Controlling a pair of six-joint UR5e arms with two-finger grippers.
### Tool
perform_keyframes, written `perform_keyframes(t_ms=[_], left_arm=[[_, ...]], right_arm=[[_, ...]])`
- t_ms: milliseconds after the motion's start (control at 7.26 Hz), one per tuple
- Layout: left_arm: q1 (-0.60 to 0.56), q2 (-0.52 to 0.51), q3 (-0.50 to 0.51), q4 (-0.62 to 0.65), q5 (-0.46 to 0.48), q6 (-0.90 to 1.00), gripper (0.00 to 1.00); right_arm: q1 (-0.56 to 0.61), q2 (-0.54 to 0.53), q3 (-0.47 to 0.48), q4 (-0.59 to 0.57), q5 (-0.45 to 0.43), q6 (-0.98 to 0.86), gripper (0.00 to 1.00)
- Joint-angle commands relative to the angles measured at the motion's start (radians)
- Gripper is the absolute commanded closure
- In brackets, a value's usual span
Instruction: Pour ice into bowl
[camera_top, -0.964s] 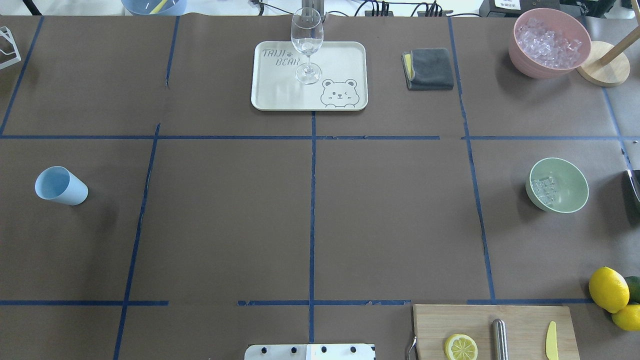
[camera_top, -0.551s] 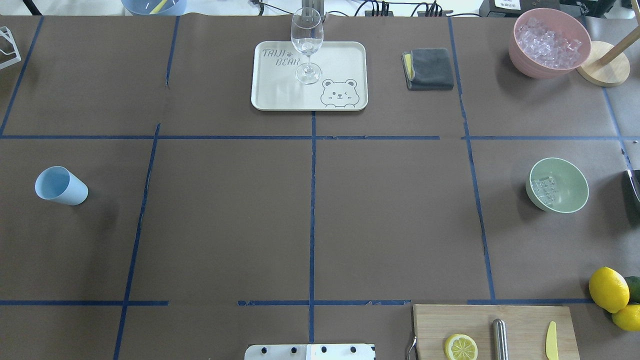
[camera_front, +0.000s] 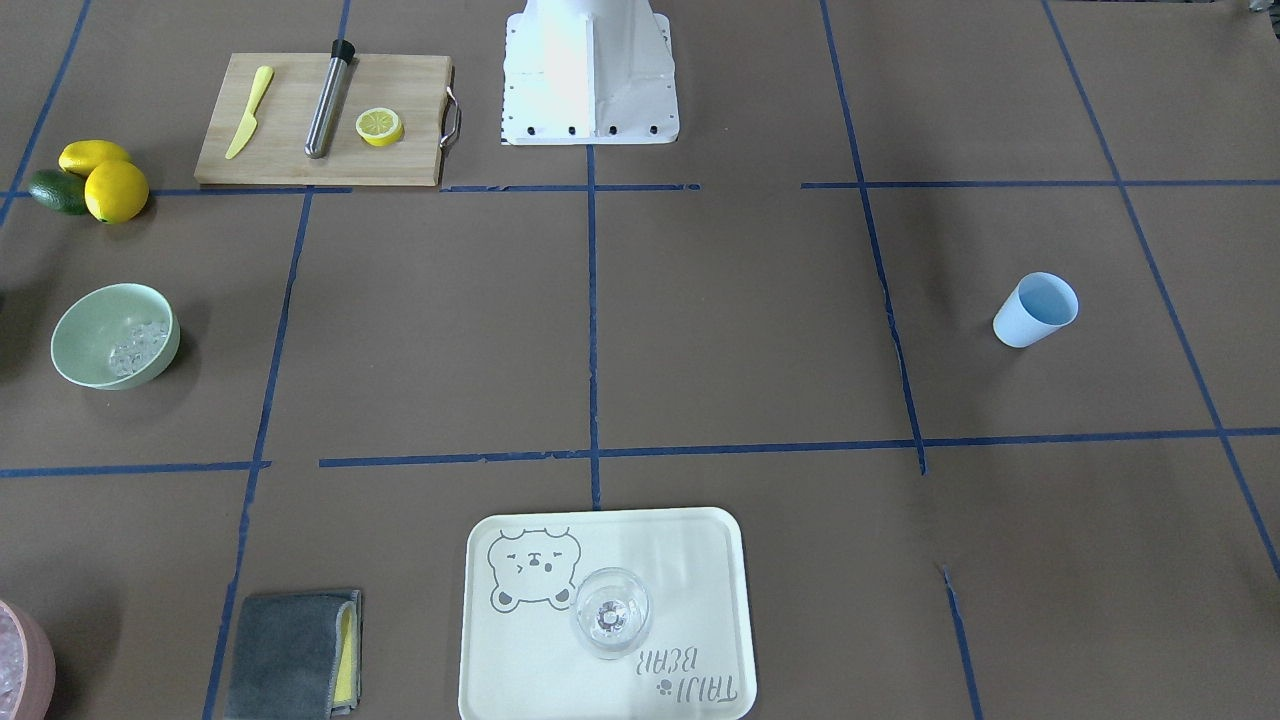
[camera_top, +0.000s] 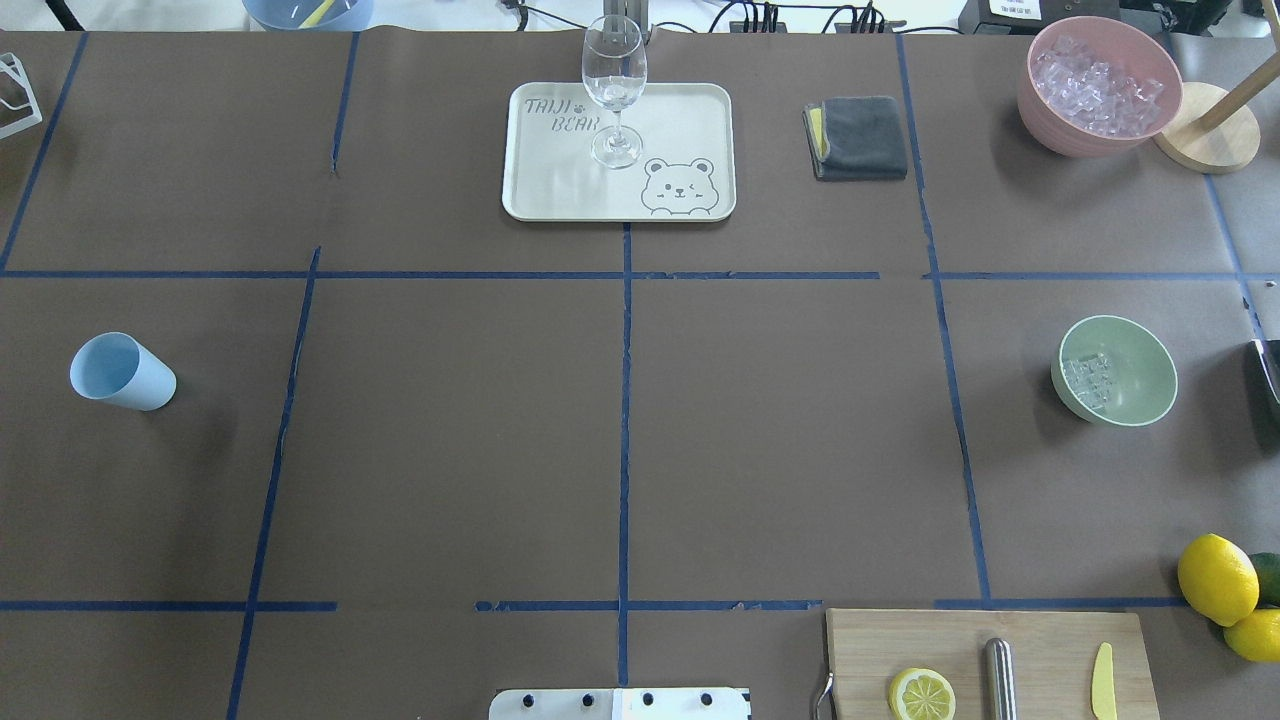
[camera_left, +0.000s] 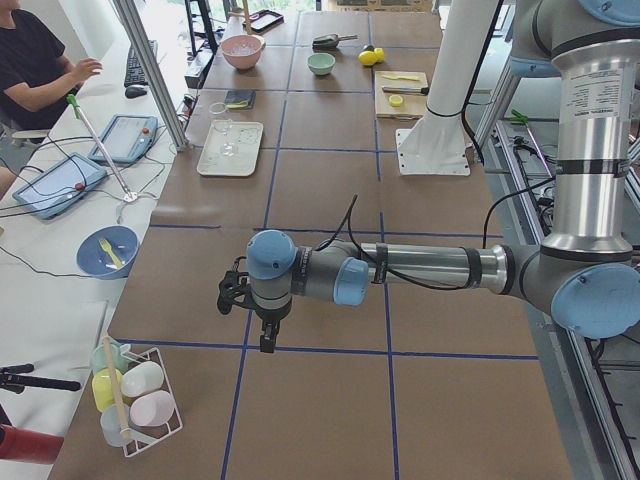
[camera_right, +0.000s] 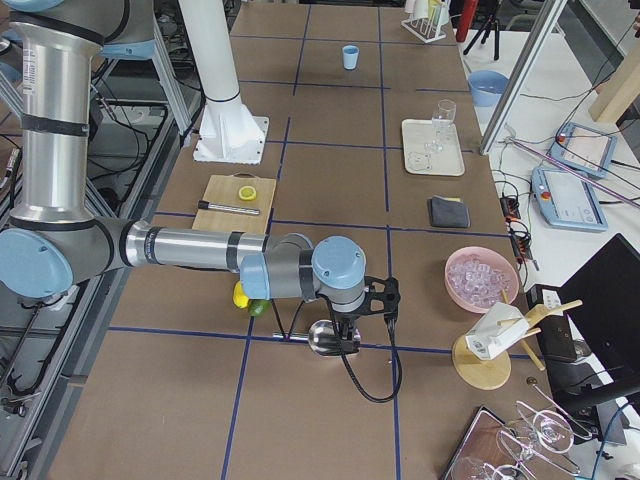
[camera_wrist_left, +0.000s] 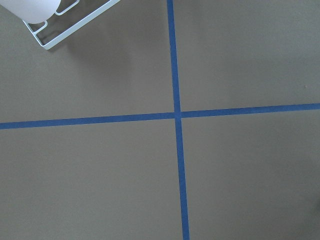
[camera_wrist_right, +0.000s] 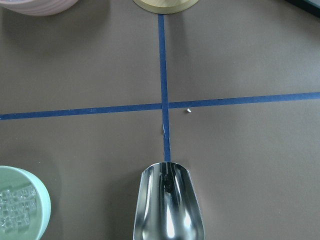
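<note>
Brown-papered table (camera_top: 450, 430), blue tape grid, and everything sits out toward the edges. Far side, centre: a bear-print tray (camera_top: 690, 110) with a glass (camera_top: 614, 85) standing on it. To its right are a folded grey cloth (camera_top: 858, 137) and then a pink bowl (camera_top: 1035, 115) heaped with clear cubes (camera_top: 1098, 85), a round wooden base (camera_top: 1215, 140) just beside it. Near edge, robot's right: a board (camera_top: 1050, 640) carrying a lemon half (camera_top: 921, 694), a steel bar (camera_top: 999, 678) and a yellow knife (camera_top: 1102, 680), with whole lemons (camera_top: 1216, 578) just off its corner. Way out on the left, alone, is a light blue cup (camera_top: 122, 371), mouth up.

A shiny scoop (camera_wrist_right: 169, 205) pokes into the right wrist view, its lip over a tape line, and the bowl's rim is just beside it but apart. From the side, the right gripper (camera_right: 345, 338) is well above the table over that scoop, and its fingers stand open. The left gripper (camera_left: 268, 342) hangs pointing down above a tape crossing, and its fingers are open too.

The bowl (camera_top: 1140, 385) stands on the robot's right, between the pink bowl and the lemons, well apart from the cup. It is mint green, matte and upright. The ice (camera_top: 1088, 381) lies inside, a small glassy cluster low against the wall nearest the table's centre.
</note>
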Motion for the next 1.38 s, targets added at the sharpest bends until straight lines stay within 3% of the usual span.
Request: perform_keyframes(t_ms=[0, 1240], left_arm=[[-0.001, -0.004, 0.0, 0.0, 0.0, 0.0, 0.0], [-0.002, -0.01, -0.016, 0.002, 0.0, 0.0, 0.0]], right_arm=[[-0.001, 0.001, 0.0, 0.0, -0.006, 0.0, 0.0], [0.004, 0.0, 0.009, 0.001, 0.007, 0.0, 0.0]])
